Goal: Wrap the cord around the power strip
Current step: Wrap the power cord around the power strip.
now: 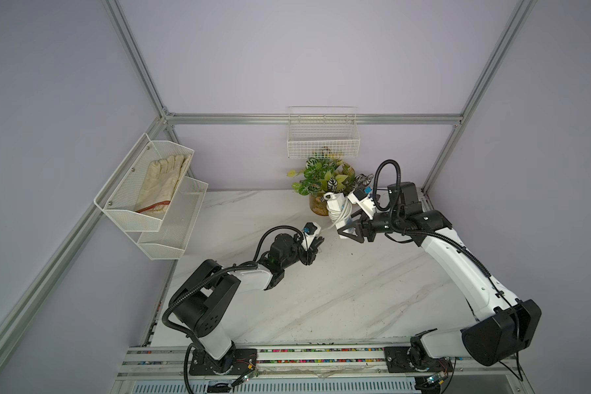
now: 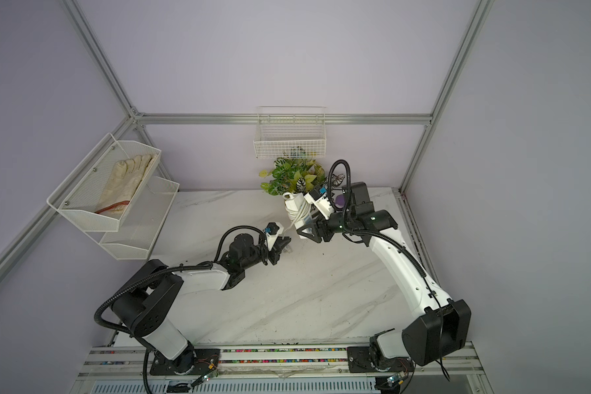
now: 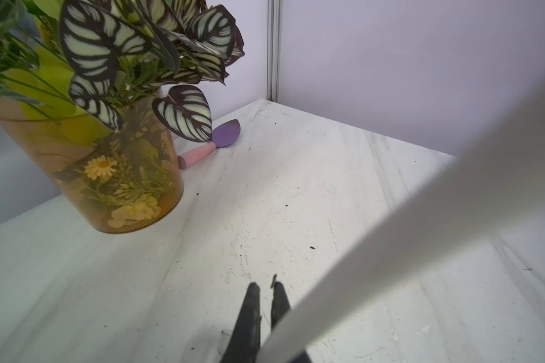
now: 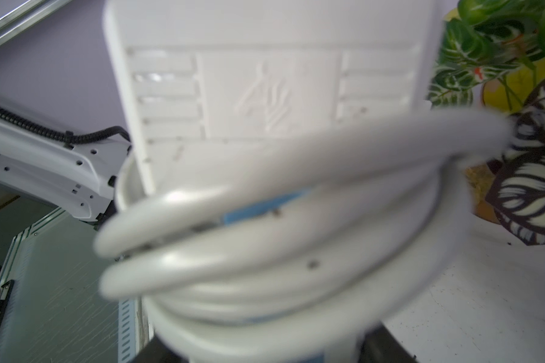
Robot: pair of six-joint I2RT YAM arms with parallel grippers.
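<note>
Wrapping looks nearly done: right tool [image 1: 346,229] clamped on the power strip [image 1: 333,204], upright above the bench's far edge beside the plant [image 1: 325,177], cord [image 1: 341,214] coiled round it, loose tail reaching the left tool [image 1: 316,244], jaws together, pinch unclear; next, loop that tail round.

You see the power strip [image 4: 265,78] in plain white, with a light-blue panel showing between loops of the pale grey-white cord [image 4: 265,261]. The plant [image 3: 107,47] mixes bright green and yellow-green leaves with pale ones striped in dark purple-black. Its vase [image 3: 44,147] is translucent amber with yellow flowers inside. The spatula [image 3: 225,133] has a purple head and a pink handle. Your table [image 1: 321,290] is white marble veined in grey, and the walls [image 1: 287,51] are lilac. The glove [image 1: 161,184] is cream with a red-orange edge, the wire basket [image 1: 323,143] white, and the left gripper [image 3: 265,284] black.
</note>
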